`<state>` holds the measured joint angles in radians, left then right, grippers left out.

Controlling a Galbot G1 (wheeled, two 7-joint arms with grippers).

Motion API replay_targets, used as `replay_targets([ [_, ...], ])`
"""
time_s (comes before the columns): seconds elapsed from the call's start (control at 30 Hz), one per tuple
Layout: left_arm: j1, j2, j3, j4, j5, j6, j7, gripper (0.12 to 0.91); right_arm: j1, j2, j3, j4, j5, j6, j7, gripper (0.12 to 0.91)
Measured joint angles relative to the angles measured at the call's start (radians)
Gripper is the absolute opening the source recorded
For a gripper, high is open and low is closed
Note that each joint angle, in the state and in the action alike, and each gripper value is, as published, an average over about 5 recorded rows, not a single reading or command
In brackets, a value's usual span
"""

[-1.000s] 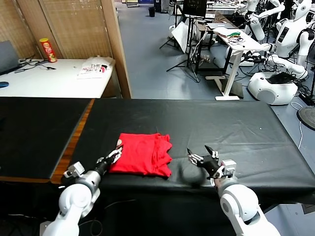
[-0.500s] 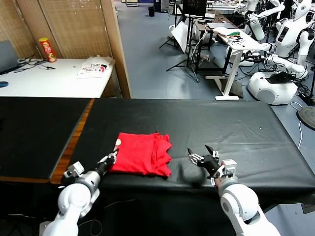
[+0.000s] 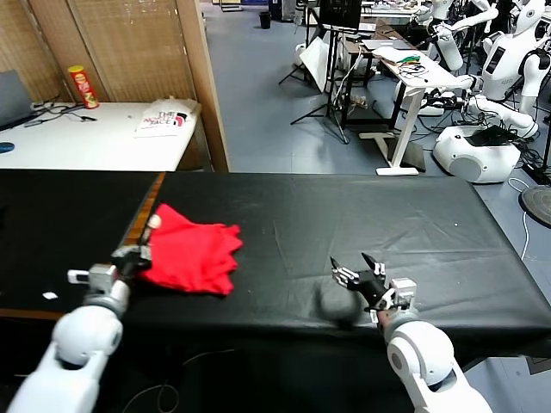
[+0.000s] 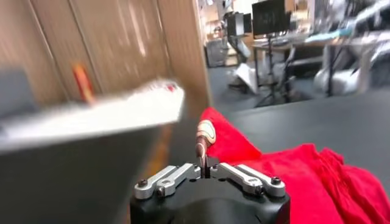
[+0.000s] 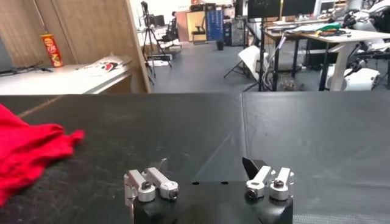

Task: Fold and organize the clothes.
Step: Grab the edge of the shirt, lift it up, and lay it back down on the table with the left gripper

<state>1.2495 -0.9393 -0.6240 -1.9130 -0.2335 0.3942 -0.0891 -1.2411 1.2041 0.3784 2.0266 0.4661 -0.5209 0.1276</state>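
The folded bright red T-shirt [image 3: 191,253] lies at the left end of the black table, its left edge by the wooden strip. My left gripper [image 3: 138,255] is shut on the shirt's left edge, near the table's front left. In the left wrist view the jaws are pressed together [image 4: 202,159] with the red shirt [image 4: 286,170] spreading beyond them. My right gripper [image 3: 360,273] is open and empty over bare table at the front, right of centre. In the right wrist view [image 5: 206,167] the shirt's edge [image 5: 27,152] shows far off to one side.
A wooden strip [image 3: 138,228] divides the black table [image 3: 370,224] from a second black surface [image 3: 52,232] on the left. A white table with a red can [image 3: 83,87] stands behind. Other robots and desks fill the back right.
My left gripper has dragged the red shirt leftward along the table, from near the centre to beside the wooden strip. The right gripper has stayed in place.
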Motion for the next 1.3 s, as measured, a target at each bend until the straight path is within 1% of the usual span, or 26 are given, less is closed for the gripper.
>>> replay_targets([
  [0.1, 0.012, 0.054, -0.014, -0.035, 0.076, 0.018, 0.006, 0.154, 0.001, 0.003, -0.002, 0.0, 0.0, 0.0, 0.0, 0.798],
  [0.17, 0.014, 0.069, -0.01, -0.066, 0.097, 0.04, -0.001, 0.154, -0.001, 0.005, -0.003, -0.001, 0.0, 0.001, -0.001, 0.798],
  [0.23, 0.011, 0.069, 0.005, -0.1, 0.09, 0.068, -0.018, 0.154, -0.004, 0.007, -0.005, -0.002, -0.001, 0.001, -0.001, 0.798],
  [0.3, 0.006, 0.056, 0.032, -0.129, 0.059, 0.089, -0.042, 0.154, -0.008, 0.009, -0.004, -0.003, -0.003, 0.001, -0.001, 0.798],
  [0.4, -0.004, 0.017, 0.091, -0.159, -0.016, 0.099, -0.073, 0.154, -0.013, 0.01, -0.001, -0.001, -0.004, 0.001, 0.0, 0.798],
  [0.47, -0.013, -0.02, 0.141, -0.168, -0.062, 0.098, -0.084, 0.154, -0.015, 0.008, 0.001, 0.001, -0.004, 0.001, -0.001, 0.798],
  [0.53, -0.021, -0.062, 0.194, -0.167, -0.088, 0.097, -0.092, 0.154, -0.016, 0.005, 0.004, 0.001, -0.002, 0.001, -0.003, 0.798],
  [0.67, -0.028, -0.158, 0.295, -0.15, -0.095, 0.081, -0.106, 0.154, -0.014, -0.002, 0.01, -0.005, 0.002, 0.003, -0.009, 0.798],
  [0.8, -0.025, -0.255, 0.372, -0.118, -0.076, 0.042, -0.117, 0.167, -0.007, -0.009, 0.006, -0.009, 0.01, 0.011, -0.015, 0.798],
  [0.83, -0.023, -0.276, 0.387, -0.11, -0.069, 0.029, -0.117, 0.19, -0.005, -0.012, 0.004, -0.009, 0.015, 0.013, -0.017, 0.798],
  [0.9, -0.019, -0.312, 0.413, -0.095, -0.062, -0.002, -0.117, 0.269, 0.0, -0.018, -0.001, -0.01, 0.024, 0.016, -0.021, 0.798],
  [0.93, -0.017, -0.326, 0.424, -0.089, -0.061, -0.017, -0.118, 0.319, 0.003, -0.021, -0.004, -0.011, 0.031, 0.017, -0.024, 0.798],
  [0.97, -0.015, -0.337, 0.433, -0.084, -0.062, -0.033, -0.119, 0.386, 0.005, -0.025, -0.007, -0.011, 0.037, 0.016, -0.025, 0.798],
  [1.03, -0.013, -0.352, 0.445, -0.079, -0.065, -0.066, -0.121, 0.487, 0.01, -0.033, -0.015, -0.01, 0.059, 0.012, -0.026, 0.798],
  [1.07, -0.012, -0.354, 0.447, -0.079, -0.066, -0.082, -0.12, 0.554, 0.014, -0.037, -0.02, -0.009, 0.076, 0.006, -0.025, 0.798],
  [1.17, -0.011, -0.348, 0.445, -0.089, -0.074, -0.117, -0.116, 0.704, 0.027, -0.048, -0.044, -0.012, 0.148, -0.025, -0.026, 0.798],
  [1.2, -0.011, -0.341, 0.442, -0.095, -0.078, -0.127, -0.114, 0.74, 0.034, -0.049, -0.055, -0.015, 0.176, -0.039, -0.027, 0.798],
  [1.27, -0.01, -0.322, 0.43, -0.108, -0.084, -0.151, -0.112, 0.783, 0.052, -0.045, -0.086, -0.026, 0.227, -0.067, -0.03, 0.798],
  [1.3, -0.008, -0.31, 0.423, -0.115, -0.087, -0.168, -0.111, 0.79, 0.064, -0.041, -0.105, -0.034, 0.248, -0.078, -0.031, 0.798],
])
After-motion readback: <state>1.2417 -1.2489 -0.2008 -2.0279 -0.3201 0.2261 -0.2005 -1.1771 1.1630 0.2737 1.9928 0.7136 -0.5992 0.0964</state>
